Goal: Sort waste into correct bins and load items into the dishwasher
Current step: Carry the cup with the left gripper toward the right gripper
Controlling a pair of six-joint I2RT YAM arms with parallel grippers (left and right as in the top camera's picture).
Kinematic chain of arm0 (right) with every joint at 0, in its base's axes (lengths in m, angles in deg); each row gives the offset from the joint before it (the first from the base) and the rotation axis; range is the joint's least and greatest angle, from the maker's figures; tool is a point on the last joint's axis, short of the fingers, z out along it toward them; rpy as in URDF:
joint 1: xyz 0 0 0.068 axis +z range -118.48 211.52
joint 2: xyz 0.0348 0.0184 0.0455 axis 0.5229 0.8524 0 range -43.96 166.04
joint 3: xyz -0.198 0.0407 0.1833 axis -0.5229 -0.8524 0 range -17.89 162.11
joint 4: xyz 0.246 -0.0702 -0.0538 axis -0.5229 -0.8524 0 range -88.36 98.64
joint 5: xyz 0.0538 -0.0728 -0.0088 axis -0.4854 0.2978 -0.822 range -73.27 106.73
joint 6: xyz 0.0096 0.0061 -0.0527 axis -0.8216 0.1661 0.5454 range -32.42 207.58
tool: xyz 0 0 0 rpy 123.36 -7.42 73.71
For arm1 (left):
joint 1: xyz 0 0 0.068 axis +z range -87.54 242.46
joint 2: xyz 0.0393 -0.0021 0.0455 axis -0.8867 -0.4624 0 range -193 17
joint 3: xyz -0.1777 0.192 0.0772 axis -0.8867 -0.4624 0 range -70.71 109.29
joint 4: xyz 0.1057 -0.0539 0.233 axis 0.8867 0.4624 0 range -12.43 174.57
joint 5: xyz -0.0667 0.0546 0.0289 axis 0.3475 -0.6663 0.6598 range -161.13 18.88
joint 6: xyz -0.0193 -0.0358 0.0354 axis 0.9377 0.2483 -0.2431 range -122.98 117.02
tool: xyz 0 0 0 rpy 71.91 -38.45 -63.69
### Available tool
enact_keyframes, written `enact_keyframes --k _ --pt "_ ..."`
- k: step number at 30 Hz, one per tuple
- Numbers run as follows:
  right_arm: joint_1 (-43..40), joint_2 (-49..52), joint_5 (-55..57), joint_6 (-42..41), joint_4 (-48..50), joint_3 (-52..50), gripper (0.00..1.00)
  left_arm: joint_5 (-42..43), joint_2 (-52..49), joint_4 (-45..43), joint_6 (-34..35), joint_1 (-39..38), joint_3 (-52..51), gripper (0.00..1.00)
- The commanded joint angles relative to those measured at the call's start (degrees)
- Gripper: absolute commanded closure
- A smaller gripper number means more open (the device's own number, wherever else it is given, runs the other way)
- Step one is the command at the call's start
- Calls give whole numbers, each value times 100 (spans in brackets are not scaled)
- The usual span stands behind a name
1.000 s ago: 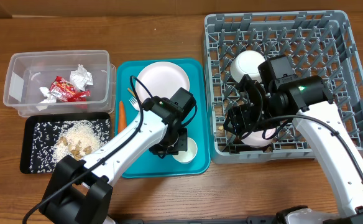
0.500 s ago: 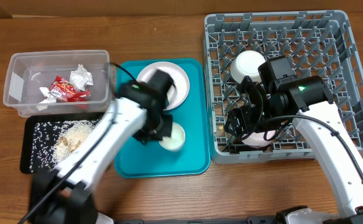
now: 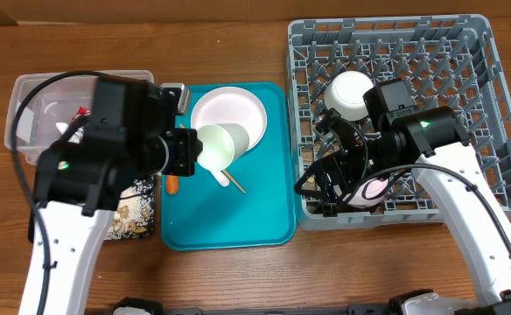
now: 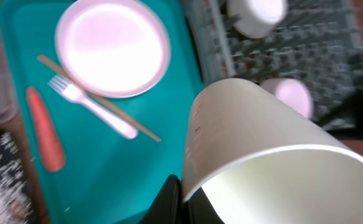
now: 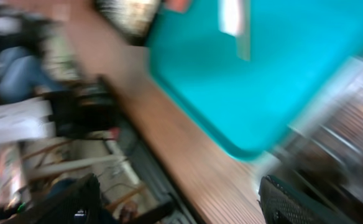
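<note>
My left gripper (image 3: 194, 150) is shut on the rim of a small white cup (image 3: 217, 146), held tipped on its side above the teal tray (image 3: 264, 223). In the left wrist view the black fingers (image 4: 176, 202) pinch the cup (image 4: 262, 143) wall. On the tray lie a pale plate (image 4: 113, 46), a white fork (image 4: 91, 102), a chopstick (image 4: 141, 130) and an orange carrot (image 4: 45, 127). The grey dish rack (image 3: 465, 52) holds a white bowl (image 3: 350, 92) and a pale-pink bowl (image 3: 374, 188). My right gripper (image 3: 325, 184) is open over the rack's front left, beside the pink bowl, holding nothing.
The clear tub (image 3: 24, 105) and the black tray with rice and nuts (image 3: 135, 219) sit left of the teal tray, largely hidden under my left arm. The right wrist view is blurred, showing the teal tray corner (image 5: 275, 68) and the wooden table edge (image 5: 194, 162).
My left arm lifted the cup off the teal tray and swung up and left, uncovering the chopstick. The right gripper opened wider and shifted slightly left; the pink bowl still shows in the rack.
</note>
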Motion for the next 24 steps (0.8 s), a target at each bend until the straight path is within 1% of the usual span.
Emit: enact_keyframes --k 1,6,9,12,16,20,24 --pt "11 -9 -1720 1226 72 157 16 1862 33 -50 -938 326 105 96" --pt "11 -9 -2214 1871 313 157 16 3759 -225 -61 -2031 507 96 96" --pt "11 -9 -2356 1982 439 157 16 4369 -446 -61 -2382 507 96 96" --pt "11 -9 -2527 1982 684 157 16 4721 -713 -68 -2634 507 96 96" --pt "11 -9 -2776 1982 1032 157 16 4745 -1115 -70 -2994 507 96 96" --pt "11 -9 -2828 1978 1346 157 16 5101 -1519 -68 -3436 516 96 96" --pt "11 -9 -2999 1978 1497 157 17 5353 -1810 -68 -3606 573 96 96"
